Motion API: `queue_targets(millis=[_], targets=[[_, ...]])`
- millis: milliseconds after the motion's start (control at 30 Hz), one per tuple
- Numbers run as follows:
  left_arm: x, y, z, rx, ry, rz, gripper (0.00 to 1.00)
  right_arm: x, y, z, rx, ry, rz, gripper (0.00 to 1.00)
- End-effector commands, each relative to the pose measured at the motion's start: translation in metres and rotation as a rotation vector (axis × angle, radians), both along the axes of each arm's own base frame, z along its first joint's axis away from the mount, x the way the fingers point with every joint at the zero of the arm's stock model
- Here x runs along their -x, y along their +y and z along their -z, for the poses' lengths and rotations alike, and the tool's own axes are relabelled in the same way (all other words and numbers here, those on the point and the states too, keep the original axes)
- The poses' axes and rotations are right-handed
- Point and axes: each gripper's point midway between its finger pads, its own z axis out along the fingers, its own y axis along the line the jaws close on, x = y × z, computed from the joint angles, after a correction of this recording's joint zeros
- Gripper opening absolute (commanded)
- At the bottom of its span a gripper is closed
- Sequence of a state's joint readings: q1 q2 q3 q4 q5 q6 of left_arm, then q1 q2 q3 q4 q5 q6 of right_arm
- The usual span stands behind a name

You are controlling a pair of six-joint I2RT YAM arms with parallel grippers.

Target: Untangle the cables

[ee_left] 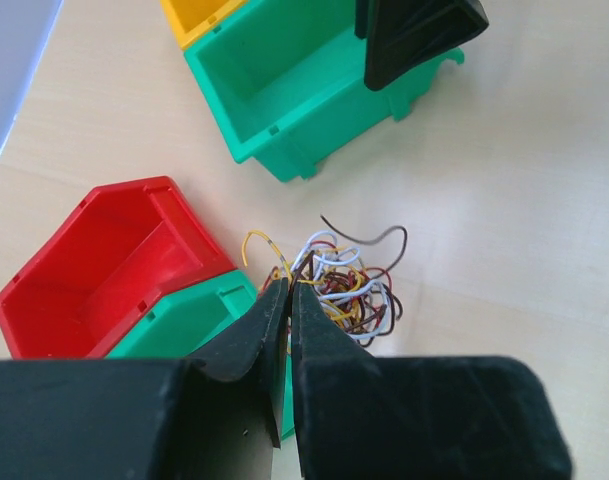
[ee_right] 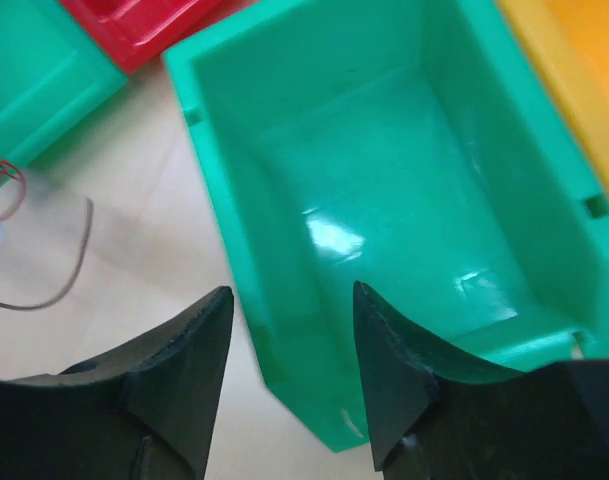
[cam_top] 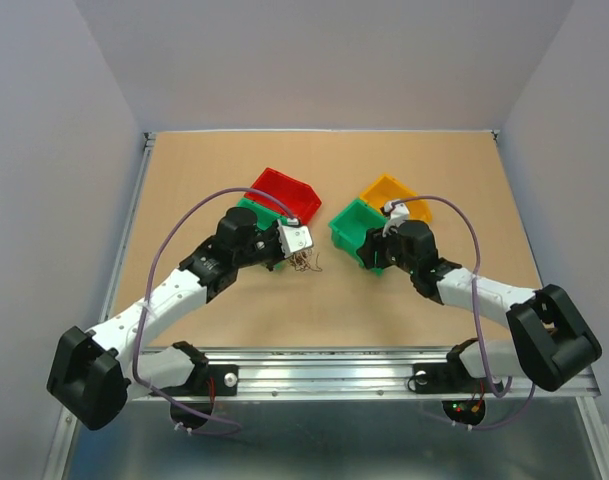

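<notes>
The main risk is that a pull drags the whole knot. The cables (ee_left: 346, 288) are thin, loopy and wound through each other, so tugging one strand may only cinch the loops tighter or carry the lot along in a clump. A strand this fine could also slip out from between the fingers. The right hand (ee_right: 292, 298) is well apart from the tangle and cannot pin it, which I judge makes either outcome likelier.

The cables hang from the left hand above the middle of the surface (ee_left: 504, 200), at 6 o'clock of the red bin (ee_left: 94, 270) and 9 o'clock of the right green bin (ee_right: 384, 150), touching neither.

The left hand (ee_left: 290, 288) reaches in from 7 o'clock in the top view. It is clenched to a thin slit, with its tips at the tangle's near edge. It seems to be nipping a yellow strand, though the pinch itself is hard to see. The right hand hangs released, fingers spread, over the right green bin's near wall.
</notes>
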State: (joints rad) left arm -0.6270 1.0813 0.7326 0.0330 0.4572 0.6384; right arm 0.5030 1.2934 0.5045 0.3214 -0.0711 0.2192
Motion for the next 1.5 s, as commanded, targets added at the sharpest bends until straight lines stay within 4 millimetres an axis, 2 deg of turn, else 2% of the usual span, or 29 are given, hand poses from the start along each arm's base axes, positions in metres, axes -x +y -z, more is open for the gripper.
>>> queue_targets(millis=[0,67,100,167,367,400,433,467,500,567,600,633,700,733,800,867,933,967,1033,1100,1167,1200,1233,1333,1367,1467], targets=[[-0.001,-0.01,-0.001,0.022,-0.013,0.039,0.13,-0.026,0.007,-0.034,-0.006,-0.121,0.025,0.55],[-0.001,-0.011,0.002,0.019,-0.004,0.045,0.12,-0.031,0.001,-0.037,-0.002,-0.143,0.069,0.4],[-0.001,-0.012,0.003,0.018,-0.001,0.046,0.13,-0.033,-0.001,-0.039,-0.001,-0.15,0.084,0.4],[-0.002,-0.013,0.005,0.015,0.004,0.047,0.12,-0.039,-0.009,-0.041,0.012,-0.164,0.136,0.27],[-0.004,-0.014,0.013,-0.001,0.02,0.046,0.12,-0.064,-0.033,-0.047,0.063,-0.203,0.318,0.21],[-0.005,-0.014,0.013,-0.002,0.016,0.046,0.12,-0.069,-0.036,-0.039,0.088,-0.188,0.338,0.21],[-0.006,-0.013,0.015,-0.004,0.016,0.041,0.12,-0.079,-0.038,-0.047,0.093,-0.208,0.374,0.21],[-0.006,-0.013,0.015,-0.002,0.015,0.043,0.12,-0.083,-0.04,-0.047,0.103,-0.209,0.392,0.21],[-0.007,-0.014,0.016,-0.003,0.017,0.041,0.12,-0.087,-0.041,-0.046,0.114,-0.209,0.406,0.21],[-0.007,-0.014,0.017,-0.004,0.02,0.042,0.12,-0.091,-0.039,-0.044,0.115,-0.206,0.401,0.38],[-0.007,-0.014,0.018,-0.005,0.022,0.043,0.12,-0.089,-0.038,-0.052,0.094,-0.223,0.393,0.55],[-0.006,-0.015,0.018,-0.004,0.022,0.046,0.12,-0.087,-0.034,-0.059,0.069,-0.237,0.371,0.64],[-0.006,-0.016,0.019,-0.003,0.025,0.05,0.12,-0.079,-0.032,-0.066,0.042,-0.259,0.342,0.73],[-0.006,-0.015,0.019,-0.003,0.025,0.05,0.12,-0.071,-0.029,-0.086,-0.001,-0.297,0.306,0.77],[-0.005,-0.016,0.019,0.0,0.026,0.054,0.12,-0.06,-0.024,-0.101,-0.042,-0.323,0.26,0.83],[-0.003,-0.017,0.019,0.004,0.024,0.063,0.12,-0.039,-0.015,-0.116,-0.108,-0.343,0.166,0.99],[-0.002,-0.017,0.016,0.012,0.017,0.067,0.12,-0.021,-0.004,-0.121,-0.143,-0.338,0.072,1.0],[-0.001,-0.017,0.016,0.016,0.018,0.074,0.12,-0.002,0.006,-0.126,-0.187,-0.348,-0.017,1.0],[0.001,-0.017,0.012,0.027,0.004,0.08,0.12,0.012,0.01,-0.142,-0.269,-0.399,-0.059,1.0],[0.005,-0.017,0.009,0.037,-0.007,0.096,0.12,0.023,0.008,-0.138,-0.36,-0.383,-0.042,1.0],[0.009,-0.018,0.006,0.048,-0.011,0.113,0.12,0.033,0.02,-0.133,-0.372,-0.353,-0.129,1.0],[0.011,-0.018,0.002,0.058,-0.022,0.119,0.12,0.037,0.026,-0.122,-0.355,-0.317,-0.175,0.92],[0.013,-0.018,0.001,0.062,-0.028,0.131,0.12,0.051,0.039,-0.117,-0.356,-0.299,-0.293,0.87],[0.019,-0.019,-0.006,0.084,-0.043,0.152,0.12,0.065,0.054,-0.107,-0.355,-0.305,-0.429,0.76],[0.021,-0.018,-0.007,0.092,-0.044,0.158,0.12,0.074,0.06,-0.105,-0.355,-0.309,-0.488,0.76],[0.026,-0.018,-0.014,0.112,-0.063,0.169,0.11,0.084,0.067,-0.1,-0.347,-0.325,-0.556,0.76]])
